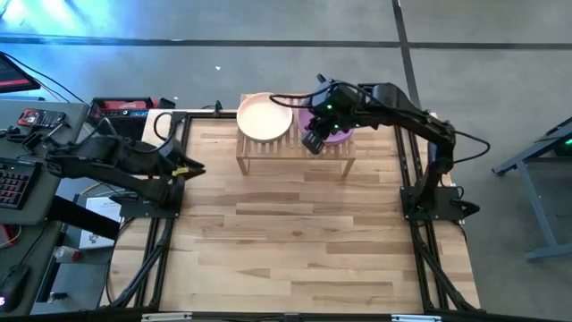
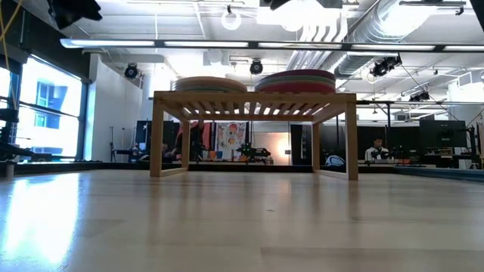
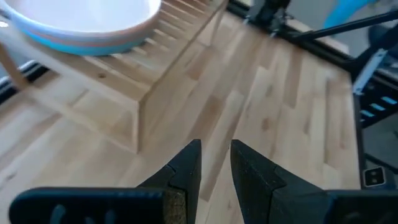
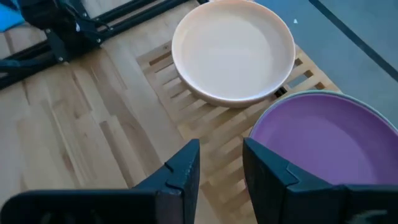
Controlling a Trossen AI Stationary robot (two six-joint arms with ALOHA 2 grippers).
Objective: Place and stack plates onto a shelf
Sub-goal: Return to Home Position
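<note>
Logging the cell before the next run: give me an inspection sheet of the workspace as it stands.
Surface: wooden tabletop, carrying the shelf at its far edge.
Job's things: two plate stacks on the shelf, peach-topped stack beside purple-topped stack.
Clutter: nothing seen on the table.
Grippers: right gripper open, empty, above the shelf; left gripper open, empty, at the table's left edge.
Cables: black cables by the far left corner.
Surroundings: desk to the left; a person in the room behind.

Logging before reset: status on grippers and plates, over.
Right gripper open, empty, over shelf by purple-topped stack. Left gripper open, empty, off shelf's left end. Peach-topped stack alongside. No obstruction seen.
</note>
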